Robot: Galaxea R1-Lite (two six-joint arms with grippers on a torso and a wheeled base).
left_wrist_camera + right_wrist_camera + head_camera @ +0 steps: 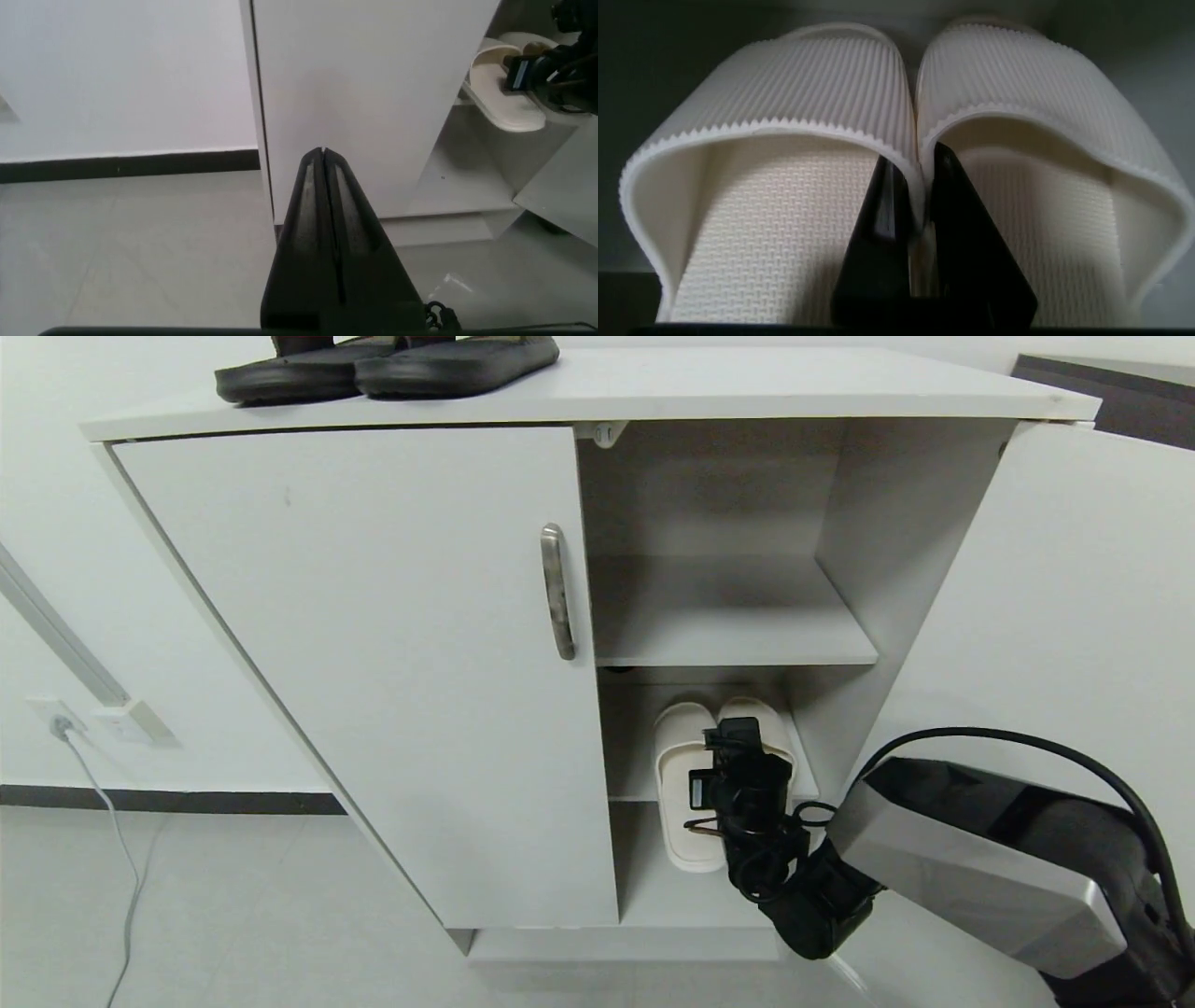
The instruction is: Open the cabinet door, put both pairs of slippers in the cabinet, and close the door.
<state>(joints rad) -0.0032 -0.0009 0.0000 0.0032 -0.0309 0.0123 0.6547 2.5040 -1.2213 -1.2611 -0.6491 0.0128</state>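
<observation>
A pair of white slippers (680,775) (505,84) (785,140) lies toes-in on the lower shelf of the white cabinet (653,397), with the heels jutting past the shelf's front edge. My right gripper (738,737) (918,177) is shut on them, pinching their two inner walls together. A pair of black slippers (387,369) rests on the cabinet top at the left. The right door (1055,616) stands open; the left door (373,663) is shut. My left gripper (322,154) is shut and holds nothing, low over the floor in front of the left door.
The upper shelf (728,616) is bare. A metal handle (557,590) sits on the left door's edge. A wall socket with a grey cable (56,719) lies to the cabinet's left, above open grey floor (233,896).
</observation>
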